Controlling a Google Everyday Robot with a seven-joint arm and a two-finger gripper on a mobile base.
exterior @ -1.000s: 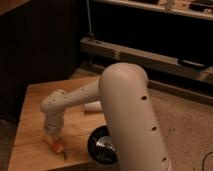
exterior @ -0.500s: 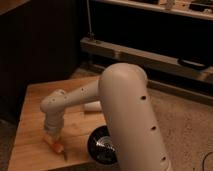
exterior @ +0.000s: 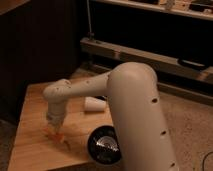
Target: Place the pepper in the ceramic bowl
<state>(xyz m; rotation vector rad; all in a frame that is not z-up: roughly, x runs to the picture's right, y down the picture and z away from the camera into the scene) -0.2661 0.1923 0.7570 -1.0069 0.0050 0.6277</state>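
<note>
Camera view: the gripper (exterior: 55,128) hangs low over the wooden table (exterior: 30,115), holding one small slim orange pepper (exterior: 59,137) at the left. One glossy black ceramic bowl (exterior: 102,145) waits near right; one white cup (exterior: 94,104) lies farther back. A shallow grasp could let the slim pepper slip free.

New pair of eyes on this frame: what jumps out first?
The big white arm fills the foreground, reaching left across the wooden table. Its gripper points down at the table's left side, holding the orange pepper. The glossy black ceramic bowl sits at the near edge, partly hidden by the arm, with a white cup on its side behind it.
</note>
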